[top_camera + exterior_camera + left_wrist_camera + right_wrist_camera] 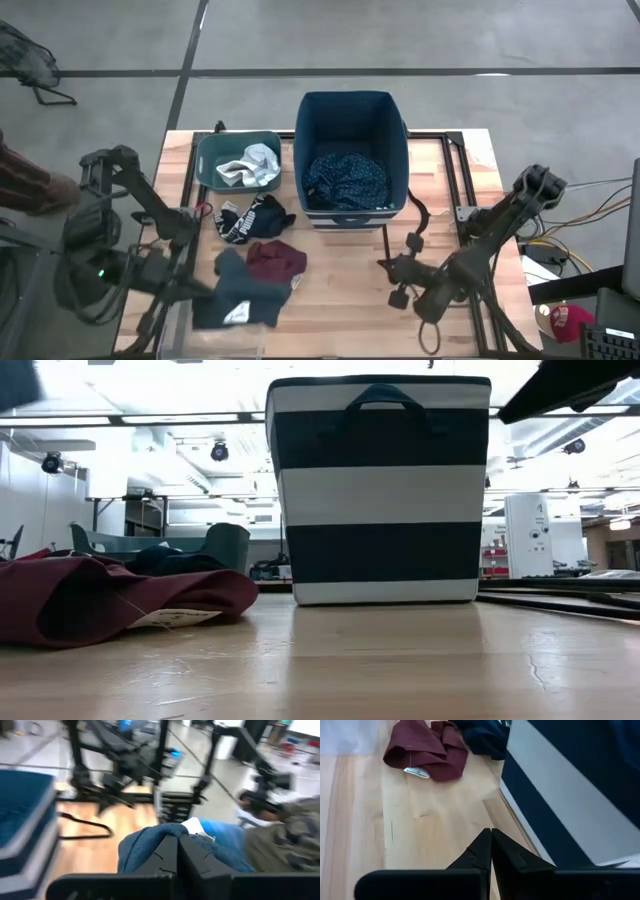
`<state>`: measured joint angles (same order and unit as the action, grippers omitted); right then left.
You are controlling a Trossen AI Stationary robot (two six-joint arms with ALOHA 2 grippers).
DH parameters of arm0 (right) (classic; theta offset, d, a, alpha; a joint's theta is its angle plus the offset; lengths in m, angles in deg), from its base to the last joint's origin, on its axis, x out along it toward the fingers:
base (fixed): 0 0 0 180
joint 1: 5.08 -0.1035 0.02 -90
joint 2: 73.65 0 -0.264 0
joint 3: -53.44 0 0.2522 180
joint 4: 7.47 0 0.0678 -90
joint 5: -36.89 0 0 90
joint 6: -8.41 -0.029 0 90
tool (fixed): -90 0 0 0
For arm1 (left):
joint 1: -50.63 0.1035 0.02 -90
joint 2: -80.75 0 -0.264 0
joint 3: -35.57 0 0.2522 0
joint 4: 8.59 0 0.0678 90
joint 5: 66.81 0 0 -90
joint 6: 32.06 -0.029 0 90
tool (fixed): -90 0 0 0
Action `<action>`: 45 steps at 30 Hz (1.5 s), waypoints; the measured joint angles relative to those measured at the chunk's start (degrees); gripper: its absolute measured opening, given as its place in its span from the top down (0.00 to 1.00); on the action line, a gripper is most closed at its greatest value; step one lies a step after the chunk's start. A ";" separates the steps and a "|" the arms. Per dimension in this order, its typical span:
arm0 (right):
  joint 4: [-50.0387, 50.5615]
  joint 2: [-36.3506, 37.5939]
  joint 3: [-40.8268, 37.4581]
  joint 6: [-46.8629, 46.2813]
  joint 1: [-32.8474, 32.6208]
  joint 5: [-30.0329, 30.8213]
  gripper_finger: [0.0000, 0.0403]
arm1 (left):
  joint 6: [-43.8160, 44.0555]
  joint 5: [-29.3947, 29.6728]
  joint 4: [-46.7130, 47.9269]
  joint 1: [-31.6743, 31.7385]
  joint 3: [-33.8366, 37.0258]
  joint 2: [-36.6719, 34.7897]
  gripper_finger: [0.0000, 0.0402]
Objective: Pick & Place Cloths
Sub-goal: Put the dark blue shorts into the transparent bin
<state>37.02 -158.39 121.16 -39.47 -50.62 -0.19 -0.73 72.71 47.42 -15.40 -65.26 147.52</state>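
Observation:
My left gripper [205, 290] is near the table's near-left corner, shut on a dark blue-grey cloth [238, 297] that carries a white tag [192, 826]. A maroon cloth [276, 260] with a paper tag [416, 772] lies crumpled on the table beside it. A black cloth with a white logo [250, 218] lies just beyond that. White and pale cloths [248, 165] sit in the teal bin [207, 160]. A navy patterned cloth [348, 180] lies in the striped navy bin [400, 130]. My right gripper [383, 264] is shut and empty, just off the near side of the navy bin. My left gripper pinches a bunched fold of the blue-grey cloth [150, 840] between its two fingers, near the white tag. The fingers come roughly level from the table's left. The cloth humps up around the fingertips [167, 851] and falls slack to both sides. I cannot tell whether its lower part rests on the table.
A clear plastic bin [175, 335] stands at the table's near-left edge, under my left gripper. A black frame rail [455, 190] runs along the table's right part. Bare wood [340, 300] lies between the two grippers. A person's sleeve [25, 180] shows beyond the left edge.

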 joint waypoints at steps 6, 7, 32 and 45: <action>-9.53 12.37 -10.00 7.65 -0.27 -0.83 0.98 | 6.96 -2.24 -1.30 -6.22 0.09 2.89 0.99; -12.91 14.54 -11.91 10.74 -0.24 -2.16 0.98 | 8.31 -2.16 -1.32 -6.89 0.09 3.24 0.99; -42.03 61.55 -48.18 34.36 5.44 -15.40 0.98 | 45.33 -8.31 -0.90 -10.26 9.69 10.33 0.99; -41.71 69.36 -52.35 35.00 5.49 -15.21 0.98 | 68.56 -14.07 -9.04 -10.29 28.74 10.14 0.99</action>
<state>-4.69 -89.03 68.81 -4.47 -45.14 -15.40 67.83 58.63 38.38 -25.68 -36.52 157.65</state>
